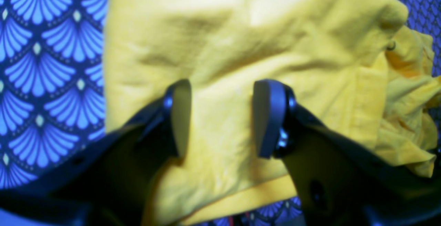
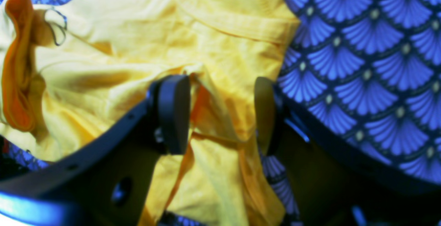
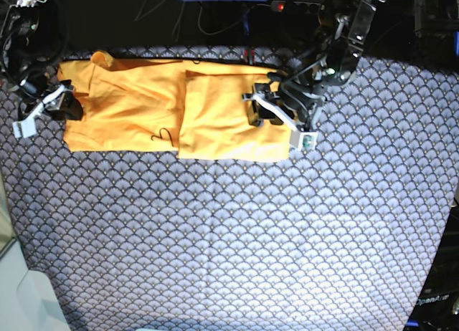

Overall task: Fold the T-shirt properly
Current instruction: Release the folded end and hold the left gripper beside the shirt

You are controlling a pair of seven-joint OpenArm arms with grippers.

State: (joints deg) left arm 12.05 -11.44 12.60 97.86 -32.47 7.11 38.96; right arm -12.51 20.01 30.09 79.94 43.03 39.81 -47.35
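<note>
Shirt [image 3: 136, 105] sits half folded, both grippers [image 1: 220, 115] [image 2: 220, 114] spread open over fabric, gripping nothing, so closing shallow could snag just 1 layer and undo it.

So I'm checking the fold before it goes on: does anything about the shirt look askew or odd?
Yes. The plain orange-yellow cotton T-shirt lies unevenly folded: the folded section reaches lower than the rest, so the lower edge steps. The end near the right gripper is bunched and wrinkled. A small dark squiggle lies on the fabric; what it is is unclear.
</note>
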